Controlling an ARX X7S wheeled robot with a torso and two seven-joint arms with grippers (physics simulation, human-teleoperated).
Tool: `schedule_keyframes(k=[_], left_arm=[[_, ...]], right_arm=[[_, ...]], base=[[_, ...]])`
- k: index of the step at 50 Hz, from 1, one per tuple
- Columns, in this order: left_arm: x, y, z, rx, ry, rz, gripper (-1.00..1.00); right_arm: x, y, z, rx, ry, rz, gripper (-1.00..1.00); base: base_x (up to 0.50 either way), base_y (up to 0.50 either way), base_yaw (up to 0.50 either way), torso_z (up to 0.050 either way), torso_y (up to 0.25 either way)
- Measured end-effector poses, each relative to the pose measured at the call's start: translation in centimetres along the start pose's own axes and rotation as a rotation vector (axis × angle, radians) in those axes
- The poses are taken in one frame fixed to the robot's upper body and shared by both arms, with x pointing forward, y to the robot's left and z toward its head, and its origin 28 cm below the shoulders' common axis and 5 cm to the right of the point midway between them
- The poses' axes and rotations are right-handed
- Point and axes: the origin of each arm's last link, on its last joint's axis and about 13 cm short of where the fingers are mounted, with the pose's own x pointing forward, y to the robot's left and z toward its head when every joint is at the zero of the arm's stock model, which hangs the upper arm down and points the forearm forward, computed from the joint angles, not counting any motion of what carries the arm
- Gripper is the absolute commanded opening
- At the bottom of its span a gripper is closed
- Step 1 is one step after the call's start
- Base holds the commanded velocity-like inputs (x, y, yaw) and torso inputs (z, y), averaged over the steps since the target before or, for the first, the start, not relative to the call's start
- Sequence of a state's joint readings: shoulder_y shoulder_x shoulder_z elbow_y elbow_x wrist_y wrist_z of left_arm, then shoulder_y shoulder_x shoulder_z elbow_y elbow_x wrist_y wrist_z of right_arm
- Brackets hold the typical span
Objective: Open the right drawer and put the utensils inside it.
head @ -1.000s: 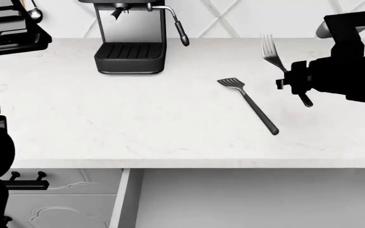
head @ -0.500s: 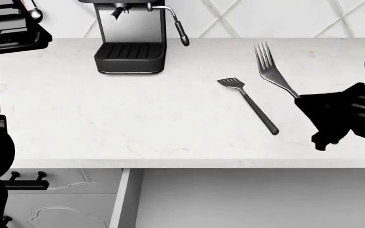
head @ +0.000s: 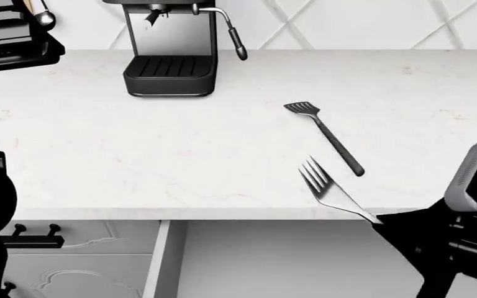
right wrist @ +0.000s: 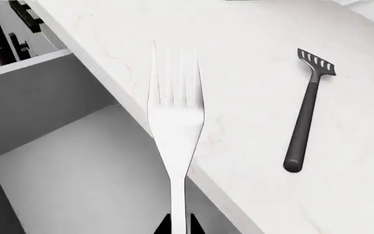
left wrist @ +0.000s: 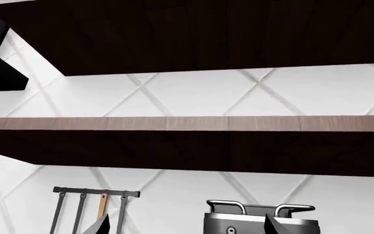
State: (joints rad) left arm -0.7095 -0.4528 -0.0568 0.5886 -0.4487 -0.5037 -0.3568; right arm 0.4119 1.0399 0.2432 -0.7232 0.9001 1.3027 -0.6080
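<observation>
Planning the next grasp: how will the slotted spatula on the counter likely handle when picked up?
The spatula looks rigid and slim, probably light. Lying flat on the countertop, it leaves little room for fingers beneath its thin handle, so it may slip or skid when pinched. Its flat slotted head should keep it from rolling.

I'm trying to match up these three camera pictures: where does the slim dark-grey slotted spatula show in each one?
Head view: the slim dark-grey slotted spatula lies on the white marble countertop, right of centre, slotted head toward the wall.
Right wrist view: it lies on the countertop beyond the silver four-tined fork.
Left wrist view: not in it; only wall, shelves, a hanging utensil rack and a metal pot.
Shared landmark: the fork, over the counter's front edge.
</observation>
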Motion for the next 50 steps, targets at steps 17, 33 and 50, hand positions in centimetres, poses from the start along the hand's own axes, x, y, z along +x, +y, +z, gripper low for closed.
schedule_keyframes(k=[17,33,50], left_arm=[[0.0,0.1,-0.1,-0.001,0.002,0.005,1.0],[0.0,0.2,-0.1,-0.001,0.002,0.008,1.0],[0.0,0.3,0.0,-0.003,-0.001,0.012,1.0]], right_arm=[[1.0,1.0,-1.8,-0.027,0.179,0.057,-1.0],[1.5,1.1,-2.2,-0.041,0.239,0.067,-1.0],[1.7,0.9,-1.7,-0.079,0.279,0.054,1.0]], base=[[0.0,0.0,0.0,0.0,0.0],[0.0,0.0,0.0,0.0,0.0],[0.0,0.0,0.0,0.0,0.0]])
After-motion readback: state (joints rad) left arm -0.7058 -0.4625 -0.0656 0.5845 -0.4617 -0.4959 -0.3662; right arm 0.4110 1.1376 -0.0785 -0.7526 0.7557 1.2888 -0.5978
